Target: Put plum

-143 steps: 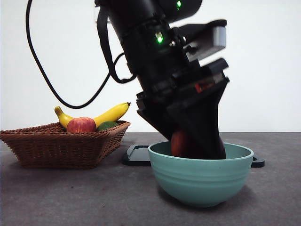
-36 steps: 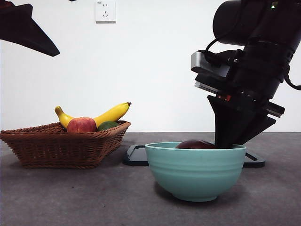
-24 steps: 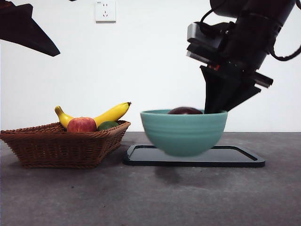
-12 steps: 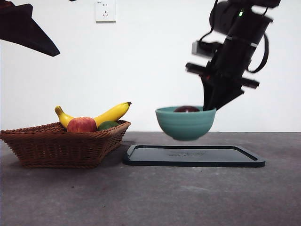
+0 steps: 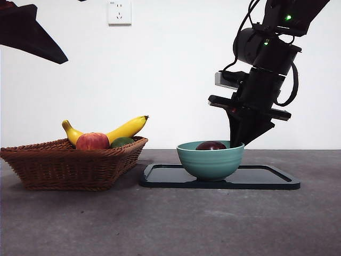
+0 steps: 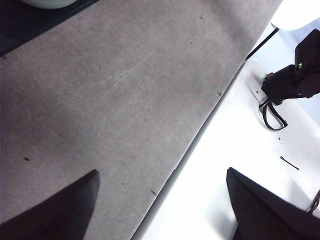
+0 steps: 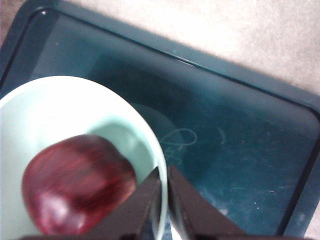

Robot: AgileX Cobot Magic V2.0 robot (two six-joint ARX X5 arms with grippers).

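The dark maroon plum [image 5: 211,145] lies inside a teal bowl [image 5: 210,162] that stands on the black tray [image 5: 266,181]. My right gripper [image 5: 237,143] reaches down from the upper right and is shut on the bowl's rim on its right side. In the right wrist view the plum [image 7: 77,182] fills the bottom of the bowl [image 7: 60,100], and my right gripper [image 7: 165,200] pinches the rim, one jaw inside and one outside. My left gripper [image 6: 160,215] is open over bare table, holding nothing; it shows as a black tip [image 5: 32,32] at the top left.
A wicker basket [image 5: 69,165] at the left holds a banana [image 5: 125,129], a red-and-yellow apple [image 5: 92,142] and a green fruit [image 5: 121,142]. The tray [image 7: 225,150] has bare room to the right of the bowl. The table edge [image 6: 200,130] crosses the left wrist view.
My right gripper lifted the bowl with the plum off the front of the table, carried it back and has lowered it onto the tray. The left arm has moved up and away.
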